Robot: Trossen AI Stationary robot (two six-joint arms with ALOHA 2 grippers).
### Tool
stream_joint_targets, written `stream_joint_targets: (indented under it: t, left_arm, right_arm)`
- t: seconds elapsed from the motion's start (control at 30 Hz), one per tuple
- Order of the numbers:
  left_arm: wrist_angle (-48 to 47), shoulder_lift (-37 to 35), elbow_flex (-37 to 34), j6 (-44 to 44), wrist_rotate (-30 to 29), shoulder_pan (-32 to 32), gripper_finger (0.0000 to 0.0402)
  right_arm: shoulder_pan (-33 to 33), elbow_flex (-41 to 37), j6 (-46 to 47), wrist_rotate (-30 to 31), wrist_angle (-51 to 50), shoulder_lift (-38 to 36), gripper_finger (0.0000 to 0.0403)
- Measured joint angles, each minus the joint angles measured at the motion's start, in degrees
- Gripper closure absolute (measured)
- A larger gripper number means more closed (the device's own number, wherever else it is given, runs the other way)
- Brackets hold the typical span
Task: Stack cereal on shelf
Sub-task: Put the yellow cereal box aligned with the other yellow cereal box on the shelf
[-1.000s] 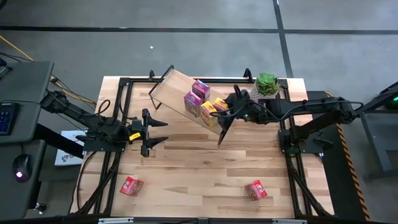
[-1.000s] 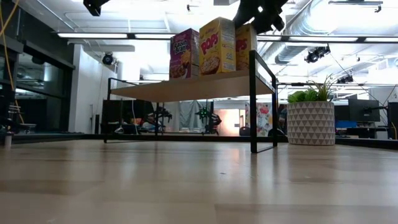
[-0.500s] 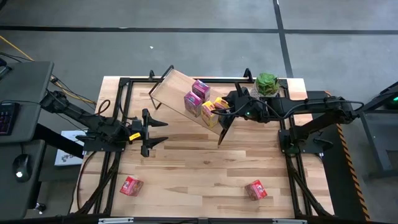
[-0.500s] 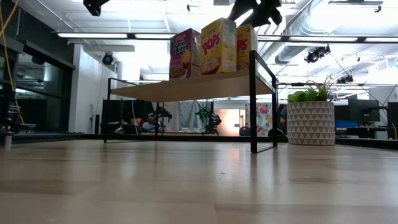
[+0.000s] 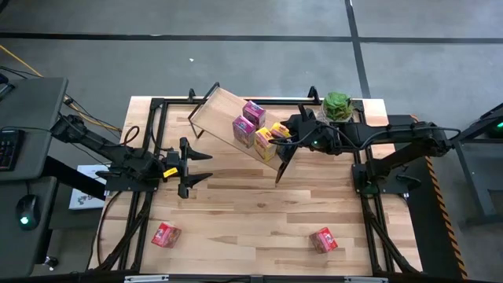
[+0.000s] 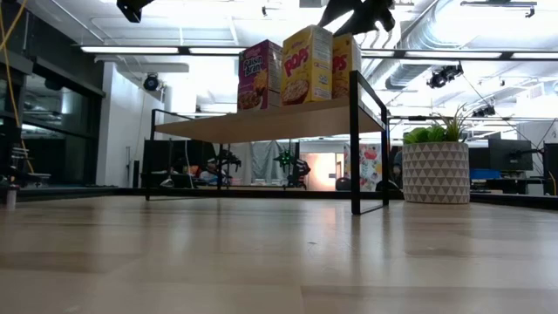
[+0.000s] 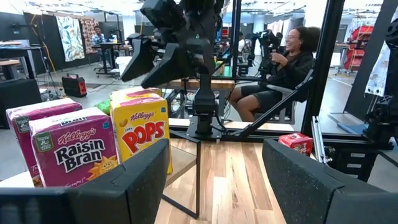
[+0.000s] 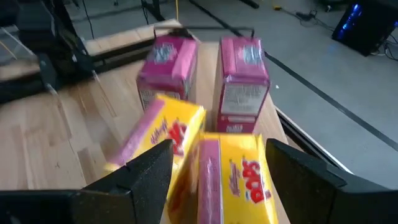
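The shelf [image 5: 220,110] stands aslant at the table's far middle, its plank [image 6: 270,118] raised on black wire frames. Two pink cereal boxes [image 5: 253,112] [image 5: 243,131] and two yellow ones [image 5: 264,144] [image 5: 279,131] stand on it. My right gripper [image 5: 284,134] hovers open just above the yellow boxes [image 8: 239,180], its fingers on either side of one without touching it; the low view shows the right gripper [image 6: 357,13] clear of the box tops. My left gripper [image 5: 203,167] waits open at the table's left, pointing level toward the shelf. Two red boxes [image 5: 166,234] [image 5: 323,240] lie near the table's front edge.
A potted green plant [image 5: 338,106] stands at the far right, close beside the shelf's end frame [image 6: 357,144]. Bare wooden tabletop [image 5: 251,204] stretches between the shelf and the red boxes. A person [image 7: 280,68] sits in the room beyond the table.
My right gripper has risen a little above the yellow boxes, staying open. The boxes on the shelf have kept their places.
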Motion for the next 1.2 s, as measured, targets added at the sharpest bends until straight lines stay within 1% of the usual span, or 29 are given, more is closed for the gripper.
stream_joint_targets:
  t: [0.23, 0.47, 0.83, 0.97, 1.1, 1.2]
  left_arm:
    - [-0.19, 0.17, 0.00, 0.02, 0.00, 0.01, 0.0151]
    - [-0.68, 0.17, 0.00, 0.02, 0.00, 0.00, 0.0151]
    - [-1.06, 0.17, 0.00, 1.51, 0.00, 0.07, 0.0151]
    - [-1.17, 0.17, 0.00, 1.51, 0.00, 0.07, 0.0151]
    - [-1.28, 0.17, 0.00, 1.53, 0.00, 0.07, 0.0151]
    - [-1.67, 0.18, 0.00, 1.53, 0.00, 0.07, 0.0151]
  right_arm:
    - [0.04, 0.02, -1.46, -0.17, 3.76, -1.34, 0.0153]
    - [0.04, 0.02, -1.46, -0.15, 3.80, -1.66, 0.0153]
    - [0.04, 0.02, -4.06, -0.22, 7.72, -2.00, 0.0153]
    - [0.23, 0.00, -4.87, -0.34, 7.36, -3.02, 0.0153]
    - [1.69, 0.00, -4.91, 0.98, 6.59, -4.75, 0.0153]
    - [3.37, 0.00, -4.02, 3.20, 1.98, -6.70, 0.0153]
